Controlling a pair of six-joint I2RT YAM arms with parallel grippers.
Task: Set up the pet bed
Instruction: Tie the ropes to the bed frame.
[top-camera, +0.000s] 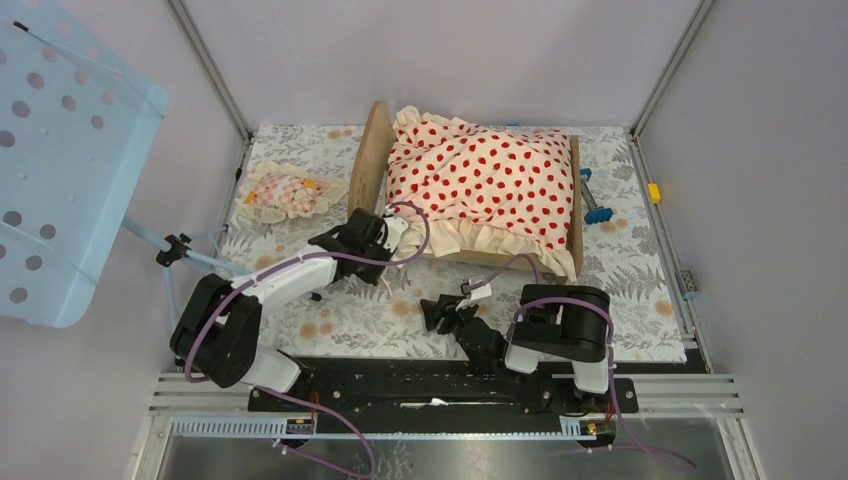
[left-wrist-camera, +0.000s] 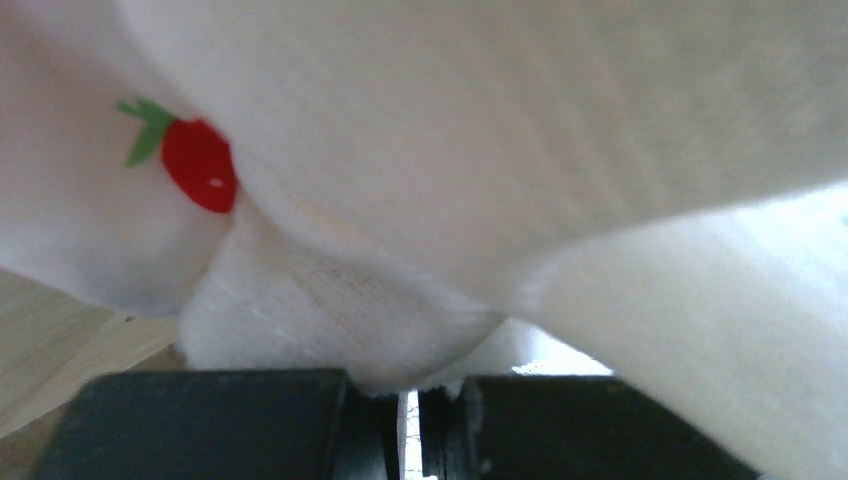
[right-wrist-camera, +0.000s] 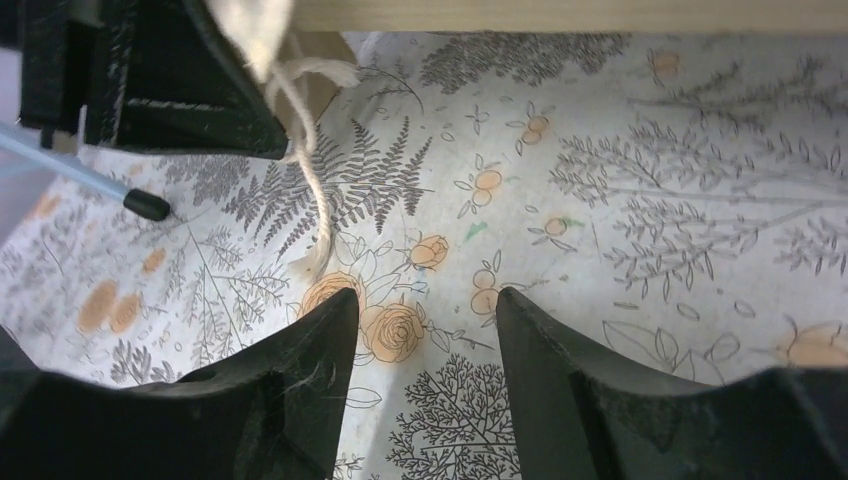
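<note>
One small light-wood pet bed with a rounded headboard, at the far middle of the table, headboard leftward, almost wholly under a red-dotted cream ruffled blanket. Clamped tight on that blanket's ruffle at the near-left corner: black left gripper, with white cloth pinched between its fingers in the wrist view. Spread apart and empty, low over the mat just short of the bed's near side: black right gripper.

Likely to go wrong from here:
- Dragging or tipping the light frame along with the cloth, if pulled hard sideways without bracing.
- Bunching the blanket toward the headboard instead of flattening it.
- Snagging the loose cream cord dangling ahead of the right fingers, on closing or advancing.

Cannot tell the mattress's state under the cover.

Underneath: a fern-and-rose printed mat, flat and soft-looking. On it:
- just left of the bed, a small pink checked ruffled pillow
- just right of the footboard, a blue-handled tool
- at the mat's right edge, a tiny yellow block

Around: plain grey walls, aluminium posts, and a pale blue perforated panel on a stand at left.
</note>
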